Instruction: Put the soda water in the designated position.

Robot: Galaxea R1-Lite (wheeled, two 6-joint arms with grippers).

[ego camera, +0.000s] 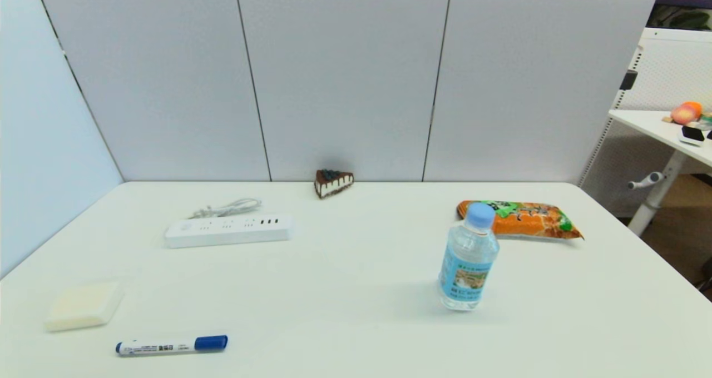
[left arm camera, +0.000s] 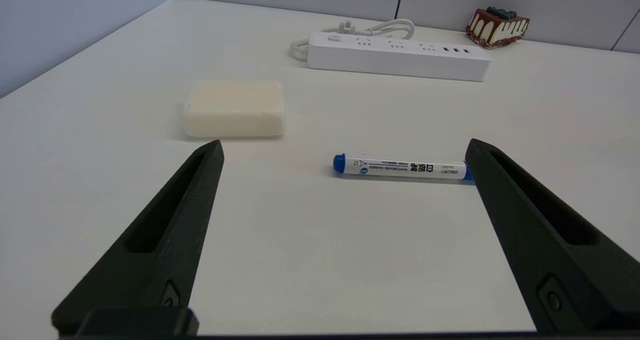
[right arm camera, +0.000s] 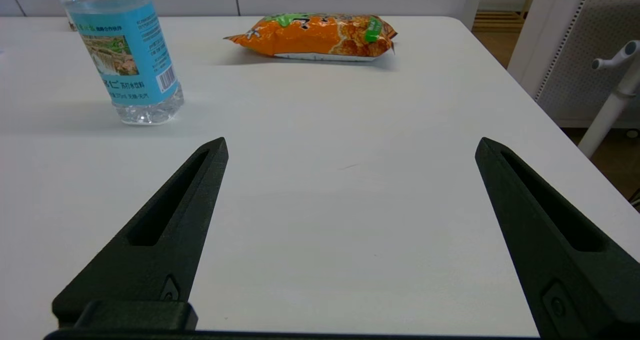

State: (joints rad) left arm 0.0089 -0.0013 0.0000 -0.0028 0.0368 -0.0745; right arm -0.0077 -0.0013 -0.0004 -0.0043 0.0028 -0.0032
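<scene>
The soda water [ego camera: 468, 258] stands upright on the white table, right of centre: a small clear bottle with a light blue cap and a light blue label. The right wrist view shows the soda water [right arm camera: 127, 55] some way ahead of my right gripper [right arm camera: 350, 147], which is open over bare table with nothing between its fingers. My left gripper [left arm camera: 342, 147] is open too, low over the near left of the table, just short of a marker pen. Neither arm shows in the head view.
An orange snack bag [ego camera: 520, 218] lies just behind the bottle. A white power strip [ego camera: 228, 229], a cake slice [ego camera: 333, 182], a pale soap-like block [ego camera: 83, 304] and a blue-capped marker pen [ego camera: 171, 345] sit to the left. Grey panels wall the back; the table's right edge drops off.
</scene>
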